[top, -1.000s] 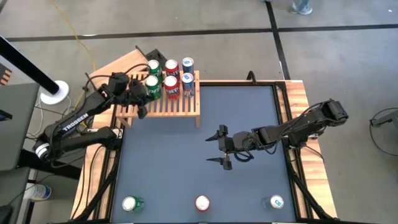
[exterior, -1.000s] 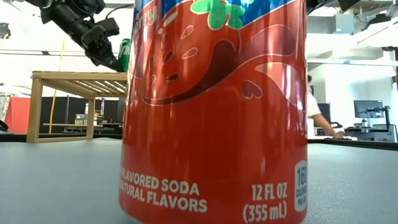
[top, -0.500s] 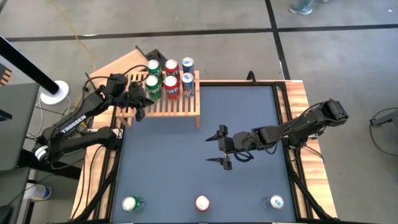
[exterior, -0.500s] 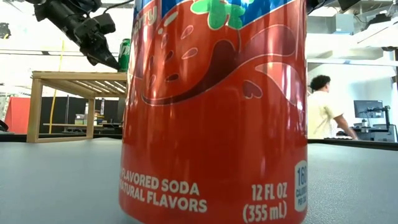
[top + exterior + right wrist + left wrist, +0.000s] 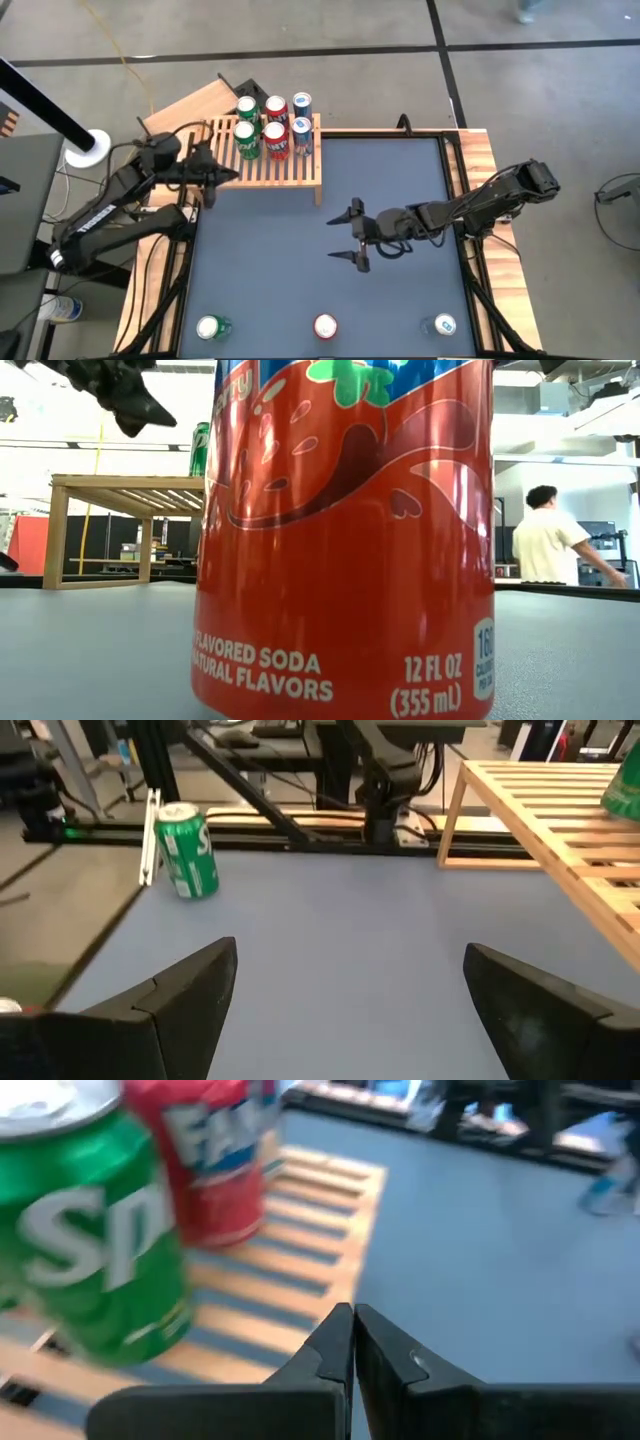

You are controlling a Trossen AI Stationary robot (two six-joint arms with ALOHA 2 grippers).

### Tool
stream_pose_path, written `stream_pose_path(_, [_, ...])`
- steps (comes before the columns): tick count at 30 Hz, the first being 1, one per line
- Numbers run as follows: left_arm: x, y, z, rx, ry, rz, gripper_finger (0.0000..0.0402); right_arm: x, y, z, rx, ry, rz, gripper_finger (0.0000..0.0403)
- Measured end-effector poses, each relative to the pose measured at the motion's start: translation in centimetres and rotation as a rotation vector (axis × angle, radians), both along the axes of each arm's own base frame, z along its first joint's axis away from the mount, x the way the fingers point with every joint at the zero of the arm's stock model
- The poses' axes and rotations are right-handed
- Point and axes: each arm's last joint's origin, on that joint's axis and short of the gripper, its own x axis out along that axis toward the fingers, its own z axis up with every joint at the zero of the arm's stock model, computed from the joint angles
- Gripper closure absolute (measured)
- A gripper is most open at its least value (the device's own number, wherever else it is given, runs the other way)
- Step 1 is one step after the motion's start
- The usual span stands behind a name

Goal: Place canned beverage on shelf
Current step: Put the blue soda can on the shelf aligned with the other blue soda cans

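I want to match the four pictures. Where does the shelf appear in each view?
High view: shelf, upper left of table.
Low view: left, in the background.
Left wrist view: slats across the left half.
Right wrist view: upper right corner.
Shared landmark: green can on the slats.

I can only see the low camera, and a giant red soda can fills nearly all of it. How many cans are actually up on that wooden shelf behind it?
Observer: From above, six cans stand on the shelf: two green, two red and two blue.
Operator: And that dark thing at the top left, is it holding anything?
Observer: That is the left hand. It is shut and empty, near the shelf's left end.
Operator: Is there a second hand?
Observer: Yes. The right hand hangs open over the middle of the table, holding nothing.
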Motion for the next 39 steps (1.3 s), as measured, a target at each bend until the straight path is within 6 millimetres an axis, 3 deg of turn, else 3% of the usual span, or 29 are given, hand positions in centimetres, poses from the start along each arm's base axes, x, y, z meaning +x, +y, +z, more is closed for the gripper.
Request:
stream_pose_path(4, [0.4,-1.2,-0.1,0.007,-0.051,-0.085,0.0401,0.2,0.0,0.6,0.032,-0.025,-0.008,0.0023])
stream_pose_path(12, [1.7,-3.0,-2.6,0.002,-0.118,-0.203,0.0401,0.3,0.2,1.2,0.117,-0.041,-0.028,0.0023])
stream_pose_path(21, [3.1,-5.9,-3.6,0.009,-0.229,-0.457,0.0401,-0.3,2.5,1.4,0.146,-0.052,-0.013,0.0023])
stream_pose_path(25, [4.0,-7.1,-4.0,0.026,-0.3,-0.531,0.0401,0.0,3.6,0.6,0.104,-0.048,0.027,0.0023])
stream_pose_path(34, [6.0,-10.1,-4.5,-0.039,-0.293,-0.678,0.0401,2.8,5.4,-3.6,0.096,-0.06,0.153,0.0023])
stream_pose_path(39, [6.7,-12.1,-5.5,-0.025,-0.228,-0.811,0.0401,3.7,7.6,-3.6,0.157,-0.067,0.215,0.0023])
